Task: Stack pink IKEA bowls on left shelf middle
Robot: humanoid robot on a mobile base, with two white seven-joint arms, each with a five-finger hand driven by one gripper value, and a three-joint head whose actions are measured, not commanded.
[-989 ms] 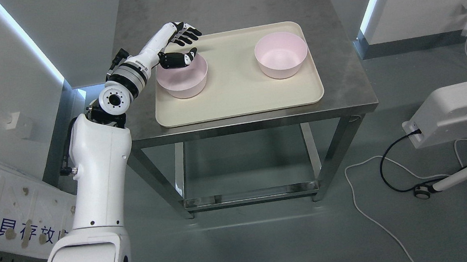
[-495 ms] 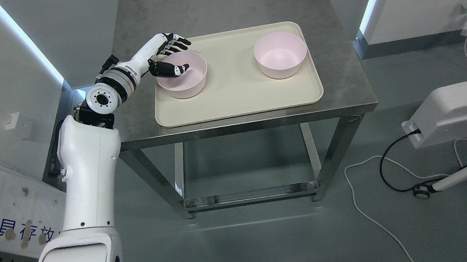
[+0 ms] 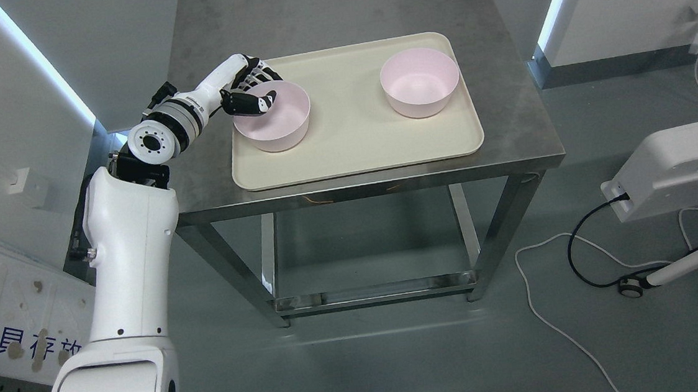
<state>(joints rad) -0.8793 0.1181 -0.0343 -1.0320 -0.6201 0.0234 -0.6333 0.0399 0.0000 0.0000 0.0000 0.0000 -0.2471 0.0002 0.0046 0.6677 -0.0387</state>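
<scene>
steel table; left hand grips left pink bowl rim.

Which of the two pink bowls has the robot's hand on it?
The left bowl on the tray: the left hand grips its rim. The right bowl stands untouched.

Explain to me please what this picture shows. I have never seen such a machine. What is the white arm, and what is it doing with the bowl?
The picture comes from a camera on a humanoid robot's head, looking down. The white arm at the lower left is its left arm, ending in the left hand with black-and-white fingers. On a steel table lies a beige tray with two pink bowls. The hand grips the rim of the left bowl, thumb inside, fingers outside. The right bowl stands untouched. The right arm is out of view.
</scene>
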